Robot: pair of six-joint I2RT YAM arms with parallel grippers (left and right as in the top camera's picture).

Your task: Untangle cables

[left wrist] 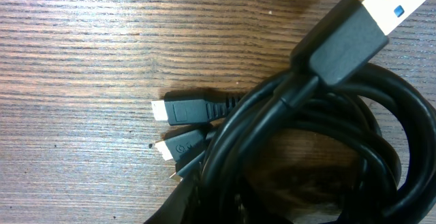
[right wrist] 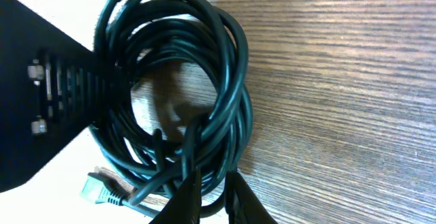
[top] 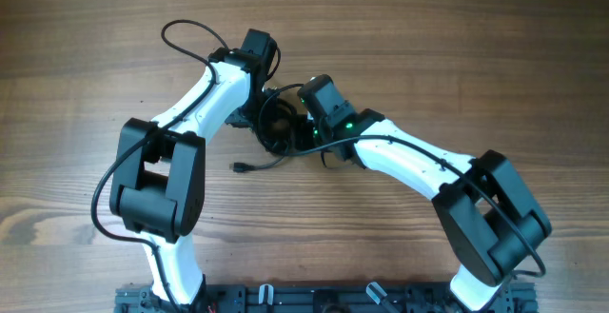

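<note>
- Several black cables (top: 276, 125) lie wound into one tight coil on the wooden table (top: 457, 47), directly between the two grippers.
- Three connectors sit close under the left gripper (top: 261, 87). A blue-tongued USB-A plug (left wrist: 361, 26) rests across the loops. A micro-USB plug (left wrist: 187, 109) and a second small plug (left wrist: 178, 149) poke out beside the coil's rim.
- One loose tail plug (top: 240, 167) trails away from both grippers, toward the arm bases.
- Right gripper (right wrist: 212, 195): its fingers stand narrow with rim strands between the tips. It looks pinched on the coil, probably to anchor it.
- Left gripper: its fingers are nearly shut, with a narrow gap between them. It hangs over the plug ends, likely because a free end is where unthreading starts.
</note>
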